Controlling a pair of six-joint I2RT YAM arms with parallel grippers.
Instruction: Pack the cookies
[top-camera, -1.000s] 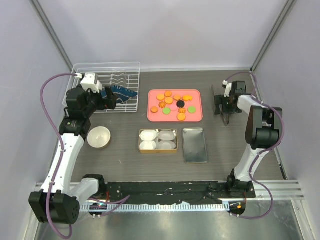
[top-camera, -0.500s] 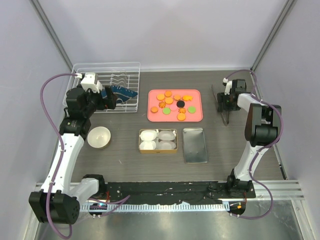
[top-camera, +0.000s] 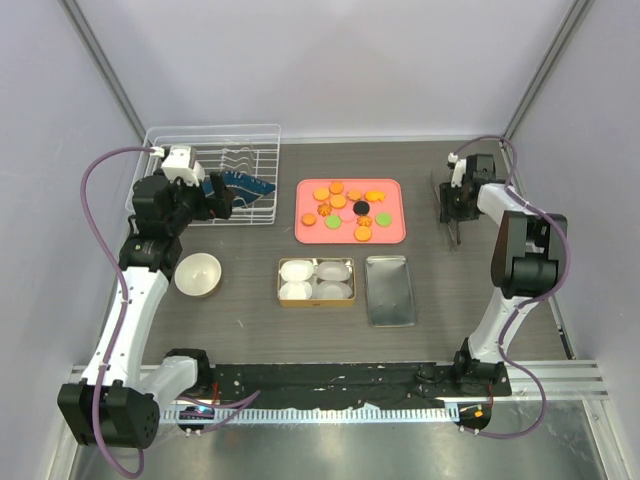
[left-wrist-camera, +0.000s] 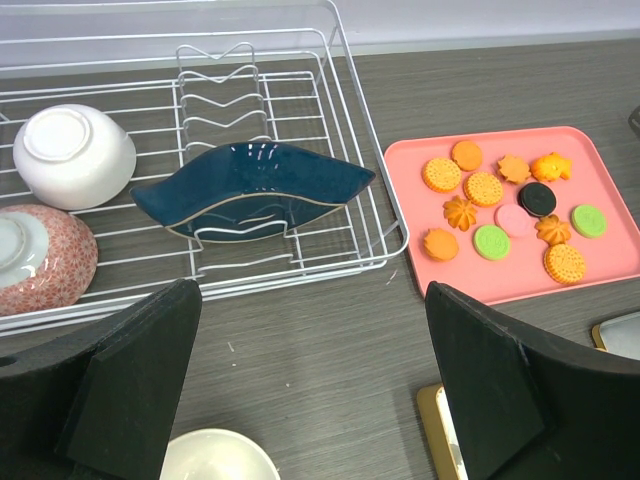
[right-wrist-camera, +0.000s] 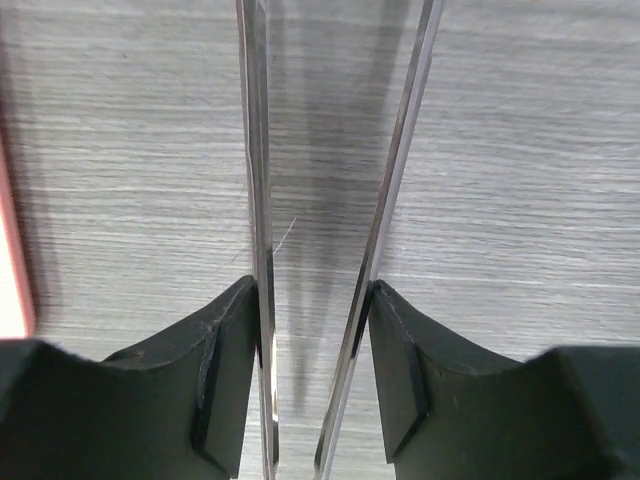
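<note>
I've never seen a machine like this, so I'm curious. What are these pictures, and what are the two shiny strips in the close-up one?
It is a robot with two arms bolted to a table. Each arm ends in a gripper, a hand with just two fingers. The big picture looks down from above. The other two come from small cameras on the wrists, so you see the black fingers up close.

On the table are a pink tray with cookies on it, a gold tin with white paper cups inside, a silver tray, a white bowl and a wire dish rack.

The left gripper is open and holds nothing. The right gripper squeezes metal tongs. Those are your two shiny strips.
</note>
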